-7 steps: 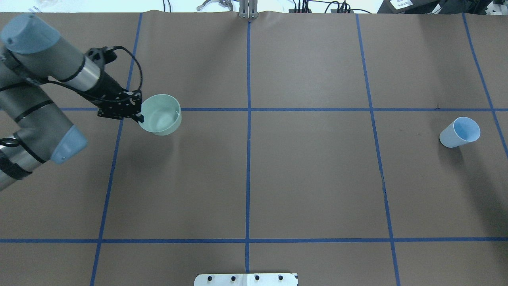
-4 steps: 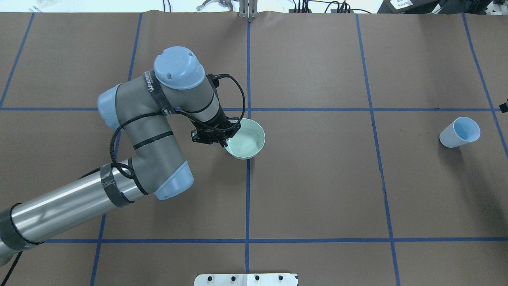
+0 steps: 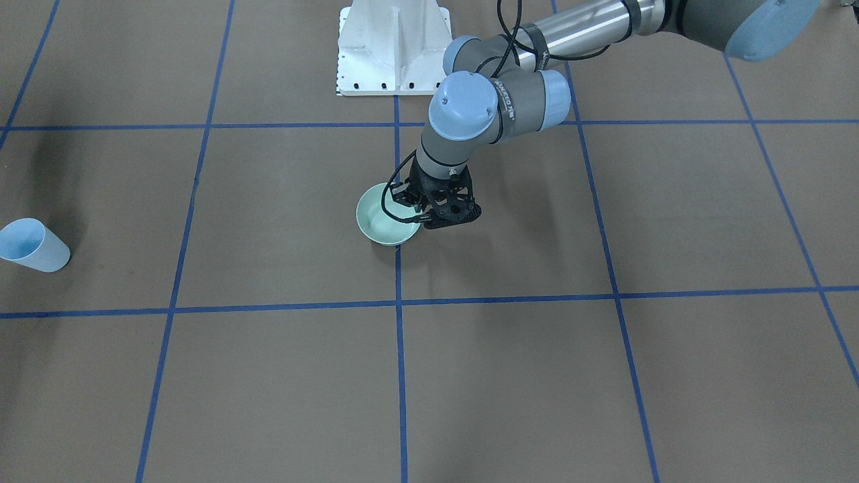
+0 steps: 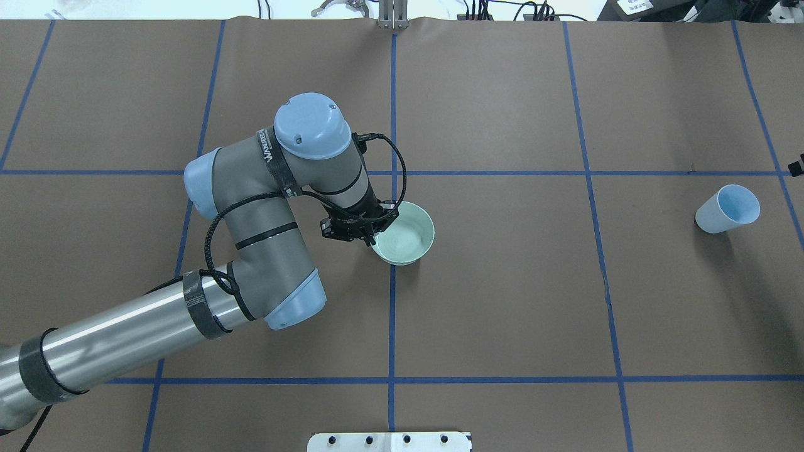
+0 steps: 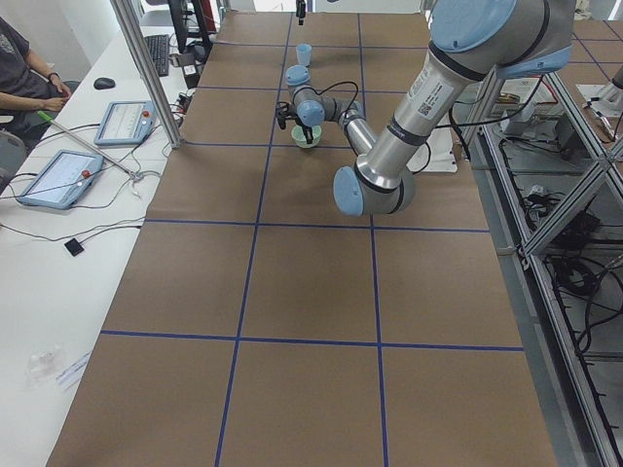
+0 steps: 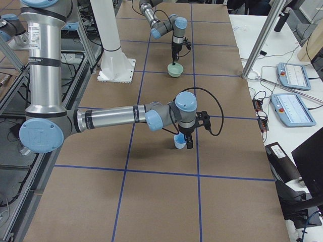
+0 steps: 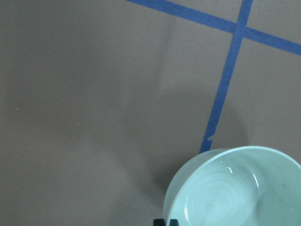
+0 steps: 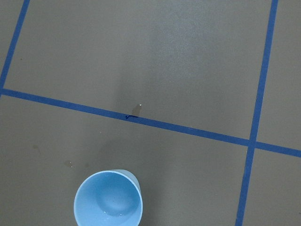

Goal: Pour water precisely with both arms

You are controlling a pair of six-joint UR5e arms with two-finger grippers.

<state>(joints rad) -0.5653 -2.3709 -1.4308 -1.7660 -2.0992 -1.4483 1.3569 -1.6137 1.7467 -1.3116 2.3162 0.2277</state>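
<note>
My left gripper [image 4: 369, 234] is shut on the near rim of a pale green bowl [image 4: 407, 236], at the table's middle beside the centre tape line. The front-facing view shows the same grip [image 3: 420, 219] on the bowl [image 3: 381, 227]. The bowl fills the lower right of the left wrist view [image 7: 235, 193]. A pale blue cup [image 4: 728, 209] stands upright at the far right. My right gripper [image 6: 187, 142] hangs right beside the cup [image 6: 178, 141]; I cannot tell whether it is open. The right wrist view shows the cup [image 8: 108, 201] from above.
Blue tape lines grid the brown table cover. The white pedestal [image 3: 392, 47] stands at the robot's edge. Beyond the far edge are an aluminium post [image 5: 146, 73], control tablets [image 5: 58, 178] and a seated person [image 5: 24, 73].
My left arm has swung right from the table's left part to its middle, carrying the bowl. A black bit of the right gripper now shows at the overhead view's right edge.
</note>
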